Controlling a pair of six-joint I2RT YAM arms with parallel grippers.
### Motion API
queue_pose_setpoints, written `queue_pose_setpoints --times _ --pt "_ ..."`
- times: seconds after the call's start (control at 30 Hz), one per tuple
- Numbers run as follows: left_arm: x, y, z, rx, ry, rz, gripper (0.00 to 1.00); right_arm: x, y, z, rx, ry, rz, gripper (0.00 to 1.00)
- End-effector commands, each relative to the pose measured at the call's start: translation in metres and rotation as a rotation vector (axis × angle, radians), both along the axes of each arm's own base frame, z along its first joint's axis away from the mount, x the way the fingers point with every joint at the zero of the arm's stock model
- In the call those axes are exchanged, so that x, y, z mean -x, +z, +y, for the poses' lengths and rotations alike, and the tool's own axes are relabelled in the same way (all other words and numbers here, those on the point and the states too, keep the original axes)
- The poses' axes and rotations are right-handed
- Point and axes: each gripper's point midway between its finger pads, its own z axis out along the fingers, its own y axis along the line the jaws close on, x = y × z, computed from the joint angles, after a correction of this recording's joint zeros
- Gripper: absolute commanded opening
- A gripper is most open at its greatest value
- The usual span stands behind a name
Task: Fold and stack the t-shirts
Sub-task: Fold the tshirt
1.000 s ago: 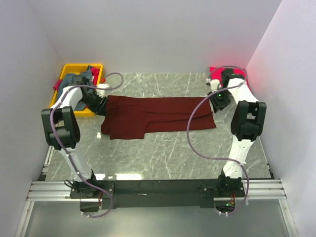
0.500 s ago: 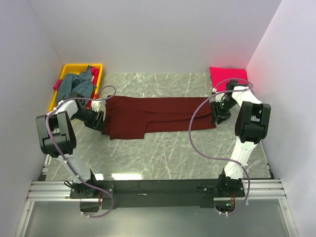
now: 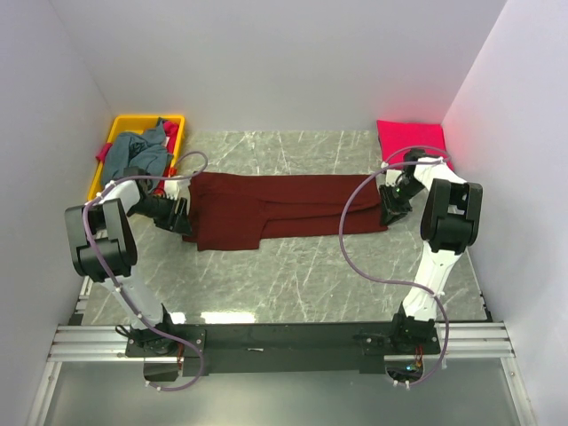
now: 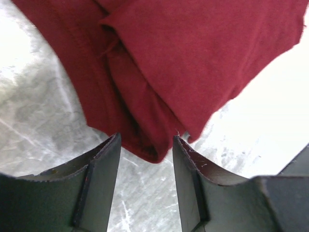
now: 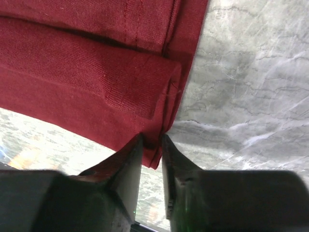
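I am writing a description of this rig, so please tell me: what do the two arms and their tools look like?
The left arm and right arm have white links and bulky black joints. A mauve cable loops loosely along each arm. The left tool and right tool have black, flat, angular fingers.

Right hand (image 5: 151, 141) is closing on maroon shirt (image 5: 87, 67) (its corner).

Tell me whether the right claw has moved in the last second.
Yes. The right claw came toward the near edge of the table, off the pink shirt, down to the right end of the maroon shirt.
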Motion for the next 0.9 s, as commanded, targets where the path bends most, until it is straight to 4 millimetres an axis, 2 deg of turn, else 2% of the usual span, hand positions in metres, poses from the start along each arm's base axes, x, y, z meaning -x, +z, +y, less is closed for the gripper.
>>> queue_pose_setpoints --times 0.0,0.07,0.17,0.2,0.27,0.3,0.37,0.5,0.6,0.63,0.67,0.7,0.73,0.77,0.8,0.87 --pt "0.004 0.017 -0.011 0.063 -0.015 -0.017 0.53 -0.002 -0.001 0.003 -0.016 -0.009 -0.005 0.26" --pt "0.007 0.015 -0.011 0.059 -0.013 -0.01 0.52 0.0 -0.002 0.004 -0.018 -0.009 0.001 0.16" --pt "0.01 0.008 -0.01 0.046 -0.007 0.0 0.44 0.003 -0.003 0.002 -0.009 -0.003 0.003 0.04" --pt "0.012 0.004 -0.009 0.037 -0.004 0.014 0.33 0.003 -0.003 0.001 -0.003 0.0 0.002 0.01" --pt "0.015 -0.003 -0.004 0.013 0.008 0.041 0.21 0.005 -0.005 -0.005 0.02 -0.001 0.002 0.0" --pt "0.017 -0.005 -0.001 -0.001 0.013 0.047 0.12 0.007 -0.005 -0.007 0.031 0.002 0.004 0.0" --pt "0.023 -0.011 0.006 -0.043 0.016 0.063 0.02 0.009 -0.005 -0.015 0.057 -0.003 0.008 0.0" --pt "0.039 -0.012 0.01 -0.064 0.008 0.092 0.01 0.015 -0.004 -0.023 0.091 0.019 0.0 0.0" --pt "0.043 -0.007 0.007 -0.053 0.01 0.087 0.01 0.024 0.002 -0.015 0.046 0.038 0.005 0.0" --pt "0.042 -0.001 0.006 -0.048 0.013 0.075 0.02 0.026 0.005 -0.012 0.029 0.041 0.006 0.12" --pt "0.04 0.002 0.004 -0.039 0.024 0.069 0.09 0.028 0.013 -0.003 -0.015 0.042 -0.002 0.22" --pt "0.038 0.007 0.004 -0.037 0.027 0.056 0.27 0.028 0.02 0.0 -0.032 0.04 -0.016 0.43" --pt "0.037 0.016 0.002 -0.03 0.025 0.027 0.33 0.027 0.026 0.003 -0.041 0.035 -0.032 0.46" --pt "0.036 0.023 -0.001 -0.012 0.018 0.002 0.39 0.024 0.04 0.004 -0.043 0.029 -0.08 0.47" --pt "0.037 0.03 -0.004 -0.001 0.005 -0.018 0.48 0.022 0.047 0.008 -0.062 0.028 -0.104 0.47" --pt "0.047 0.043 -0.008 0.002 -0.055 -0.059 0.53 0.021 0.065 0.011 -0.065 0.018 -0.162 0.47"
